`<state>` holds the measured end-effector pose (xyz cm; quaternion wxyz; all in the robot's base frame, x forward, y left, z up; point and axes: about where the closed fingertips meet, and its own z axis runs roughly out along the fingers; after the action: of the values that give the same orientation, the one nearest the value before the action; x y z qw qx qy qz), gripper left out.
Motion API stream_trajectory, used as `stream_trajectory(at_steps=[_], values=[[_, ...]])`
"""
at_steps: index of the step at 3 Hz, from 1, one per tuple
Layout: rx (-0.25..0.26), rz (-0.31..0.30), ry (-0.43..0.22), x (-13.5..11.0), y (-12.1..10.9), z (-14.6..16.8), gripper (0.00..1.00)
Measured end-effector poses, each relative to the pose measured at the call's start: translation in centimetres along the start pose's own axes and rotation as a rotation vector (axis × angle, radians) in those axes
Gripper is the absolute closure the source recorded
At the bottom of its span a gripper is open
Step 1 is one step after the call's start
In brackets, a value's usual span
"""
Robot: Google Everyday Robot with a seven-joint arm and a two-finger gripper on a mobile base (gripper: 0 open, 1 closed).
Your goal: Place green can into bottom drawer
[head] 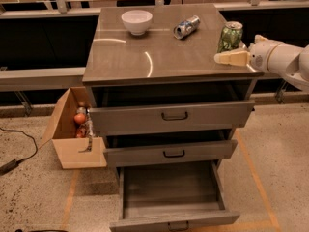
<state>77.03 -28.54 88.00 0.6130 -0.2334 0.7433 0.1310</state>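
At the lower left of the frame a cardboard box [72, 146] is sitting on the floor beside the cabinet, well clear of the work. On the grey tabletop [159, 57], a white bowl [136, 21] is resting toward the upper left, and a silver-and-blue can [186, 27] is lying on its side right of it; neither one is the target. At the bottom centre, the bottom drawer [169, 190] is standing pulled out with its floor bare, so the drop spot looks ready.

The green can [230, 36] is standing upright near the tabletop's right edge, in the upper right of the frame. The pincer [232, 57] is reaching in from the right edge of the frame, just below and beside the can's base. It is spread wide; whether it is touching the can cannot be told here.

The step in hand is probably the grasp. Doing it well likely means squaring up to the can's mid-body, closing gently to avoid tipping it off the edge, then lifting straight up before swinging down past the two upper drawers.
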Motion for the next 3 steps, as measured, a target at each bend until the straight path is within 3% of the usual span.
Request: stream_trajectory(at_steps=[1, 3], values=[[0.005, -0.013, -0.04, -1.0, -0.3, 1.6, 0.18], [-0.043, 0.019, -0.086, -2.0, 0.7, 2.6, 0.65]])
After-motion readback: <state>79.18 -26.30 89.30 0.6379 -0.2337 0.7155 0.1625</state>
